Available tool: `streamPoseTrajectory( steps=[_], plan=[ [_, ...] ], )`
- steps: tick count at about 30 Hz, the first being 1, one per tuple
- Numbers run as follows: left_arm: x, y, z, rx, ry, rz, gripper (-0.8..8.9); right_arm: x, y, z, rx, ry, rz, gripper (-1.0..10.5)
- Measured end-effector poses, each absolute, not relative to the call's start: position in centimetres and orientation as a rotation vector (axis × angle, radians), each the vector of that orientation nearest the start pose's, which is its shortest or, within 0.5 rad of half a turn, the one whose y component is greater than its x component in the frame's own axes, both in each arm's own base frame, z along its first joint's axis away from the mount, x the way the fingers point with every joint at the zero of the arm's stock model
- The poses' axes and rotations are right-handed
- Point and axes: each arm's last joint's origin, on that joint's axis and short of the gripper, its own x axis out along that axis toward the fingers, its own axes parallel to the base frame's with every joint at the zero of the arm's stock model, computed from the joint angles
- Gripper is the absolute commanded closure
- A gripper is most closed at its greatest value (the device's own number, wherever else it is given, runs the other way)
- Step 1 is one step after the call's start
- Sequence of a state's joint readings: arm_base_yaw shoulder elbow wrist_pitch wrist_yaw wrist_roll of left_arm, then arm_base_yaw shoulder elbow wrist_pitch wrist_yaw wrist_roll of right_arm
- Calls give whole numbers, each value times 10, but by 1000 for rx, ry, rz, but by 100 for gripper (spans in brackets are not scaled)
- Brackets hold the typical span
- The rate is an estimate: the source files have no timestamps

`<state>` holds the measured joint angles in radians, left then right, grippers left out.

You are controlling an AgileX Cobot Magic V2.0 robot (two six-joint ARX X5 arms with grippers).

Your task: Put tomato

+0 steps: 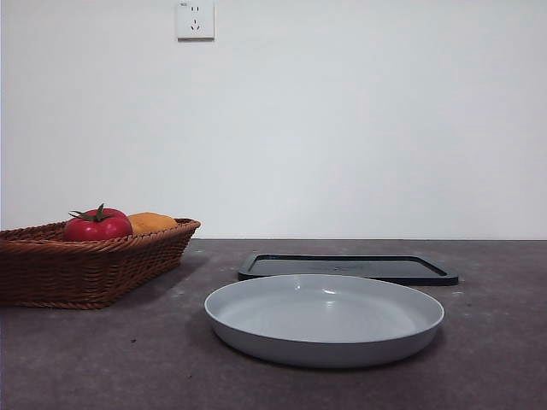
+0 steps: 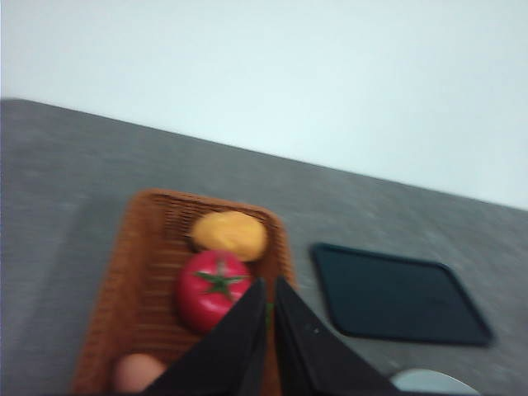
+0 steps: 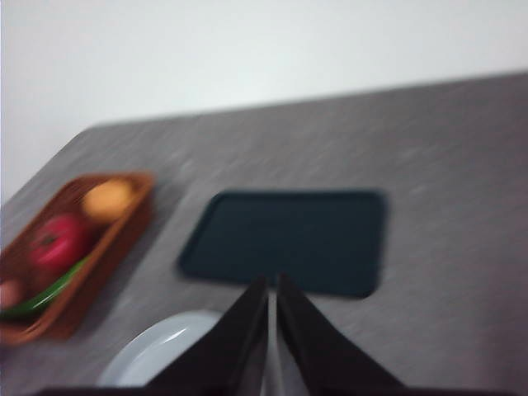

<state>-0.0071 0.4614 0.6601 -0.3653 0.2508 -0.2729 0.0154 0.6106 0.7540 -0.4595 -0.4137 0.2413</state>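
The red tomato (image 1: 97, 225) with its green calyx lies in a brown wicker basket (image 1: 51, 272) at the table's left, next to an orange-yellow rounded fruit (image 1: 151, 222). In the left wrist view the tomato (image 2: 211, 289) sits in the basket (image 2: 148, 272) just beyond my left gripper (image 2: 268, 290), whose jaws are shut with nothing in them, held high above the table. My right gripper (image 3: 271, 290) is shut as well, held high, short of the grey plate (image 3: 157, 355) and to its right, with the tomato (image 3: 59, 239) far off to its side. Neither arm shows in the front view.
A shallow grey plate (image 1: 325, 318) stands in the middle near the front. Behind it lies a flat black tray (image 1: 346, 267). The basket also holds a pale pinkish item (image 2: 136, 373) and something green (image 3: 45, 295). A wall socket (image 1: 195, 19) is on the back wall.
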Motion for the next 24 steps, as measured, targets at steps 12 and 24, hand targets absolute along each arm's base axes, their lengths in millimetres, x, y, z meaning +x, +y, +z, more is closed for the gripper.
streamPoseTrajectory(
  steps=[12,24],
  plan=[
    [148,-26,358,-334,462,-496,798,154,46,353,207,576,549,937],
    [159,-46,348,-273,769,-582,707,152,65,353,132,626,601,926]
  ],
)
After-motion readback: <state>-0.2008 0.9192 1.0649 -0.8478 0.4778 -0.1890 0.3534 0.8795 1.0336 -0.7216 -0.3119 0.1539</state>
